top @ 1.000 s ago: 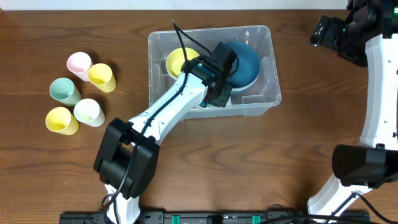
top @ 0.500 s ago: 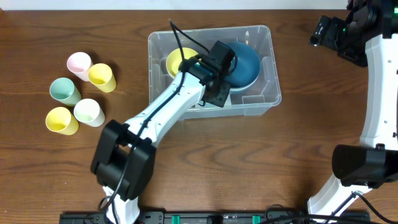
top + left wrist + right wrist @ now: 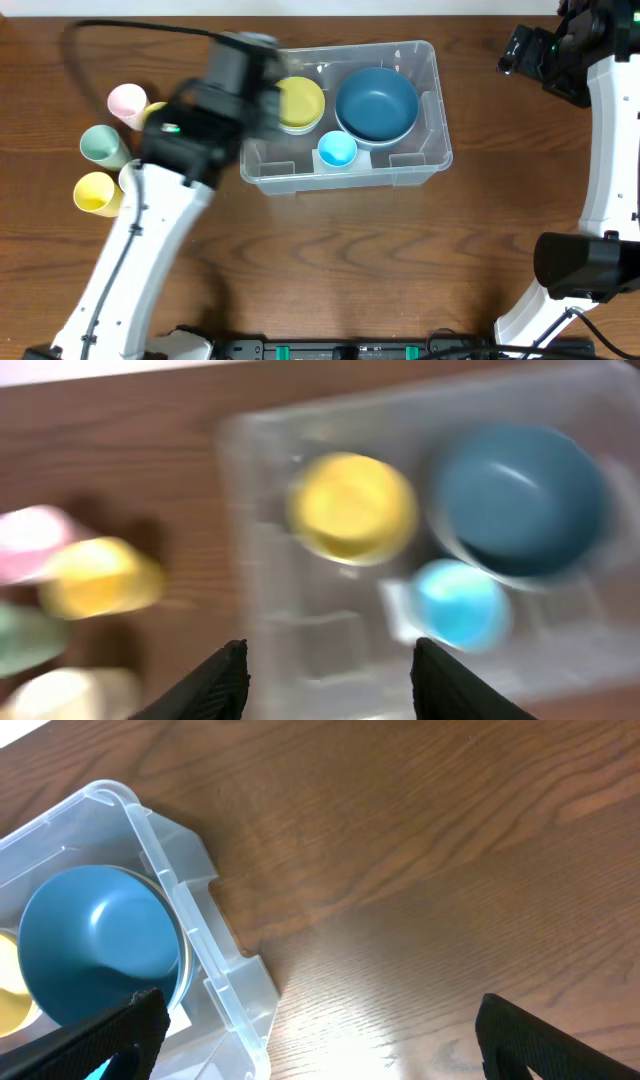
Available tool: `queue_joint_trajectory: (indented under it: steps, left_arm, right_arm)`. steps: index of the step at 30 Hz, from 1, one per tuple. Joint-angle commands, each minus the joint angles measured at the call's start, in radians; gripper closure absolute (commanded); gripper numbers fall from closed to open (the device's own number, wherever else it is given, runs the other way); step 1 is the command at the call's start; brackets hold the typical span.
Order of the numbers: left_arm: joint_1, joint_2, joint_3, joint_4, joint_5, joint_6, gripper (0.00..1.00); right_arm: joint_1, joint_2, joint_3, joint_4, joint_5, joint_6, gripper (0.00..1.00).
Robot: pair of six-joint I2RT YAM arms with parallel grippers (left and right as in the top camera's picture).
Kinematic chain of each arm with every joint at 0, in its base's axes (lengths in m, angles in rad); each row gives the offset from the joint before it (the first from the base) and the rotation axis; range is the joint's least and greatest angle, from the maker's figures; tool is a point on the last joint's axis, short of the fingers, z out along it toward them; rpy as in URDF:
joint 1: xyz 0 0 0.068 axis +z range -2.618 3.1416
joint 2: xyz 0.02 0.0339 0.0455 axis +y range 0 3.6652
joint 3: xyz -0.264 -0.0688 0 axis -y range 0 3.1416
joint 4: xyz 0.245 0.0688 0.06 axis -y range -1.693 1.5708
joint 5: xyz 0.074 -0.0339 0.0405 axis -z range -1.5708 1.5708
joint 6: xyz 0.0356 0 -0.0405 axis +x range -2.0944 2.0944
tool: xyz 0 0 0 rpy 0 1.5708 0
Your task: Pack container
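The container is a clear plastic bin at the table's middle back. Inside it sit a yellow bowl, a dark blue bowl and a small light blue cup. My left gripper is motion-blurred above the bin's left end. In the left wrist view it is open and empty, with the container's left part below it and the light blue cup off to the right. My right gripper hangs wide open and empty over bare wood, right of the container.
Several loose cups stand left of the bin: pink, yellow, green, another yellow partly under the left arm. The right arm's base stands at the front edge, right of the middle.
The left arm has lifted out of the bin and swung left. Its jaws have opened wider. The light blue cup, covered by the gripper before, now shows standing in the bin.
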Motion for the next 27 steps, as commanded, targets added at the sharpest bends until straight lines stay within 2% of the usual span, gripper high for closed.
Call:
queue_joint_trajectory:
  steps: [1, 5, 10, 15, 27]
  left_arm:
    - [0.146, 0.049, -0.003, 0.001, -0.060, 0.006, 0.47]
    - [0.316, 0.124, -0.003, 0.048, 0.003, 0.006, 0.47]
    - [0.429, 0.241, -0.003, 0.106, 0.095, 0.016, 0.47]
    - [0.448, 0.358, -0.003, 0.128, 0.098, 0.066, 0.47]
    - [0.443, 0.583, -0.003, 0.131, 0.097, 0.093, 0.53]
  right_arm:
    - [0.000, -0.029, 0.001, -0.001, 0.000, 0.012, 0.01]
    - [0.000, -0.029, 0.001, -0.001, 0.000, 0.012, 0.01]
    - [-0.001, -0.029, 0.001, -0.001, 0.000, 0.012, 0.01]
    - [-0.001, -0.029, 0.001, -0.001, 0.000, 0.012, 0.01]
    - [-0.001, -0.029, 0.001, -0.001, 0.000, 0.012, 0.01]
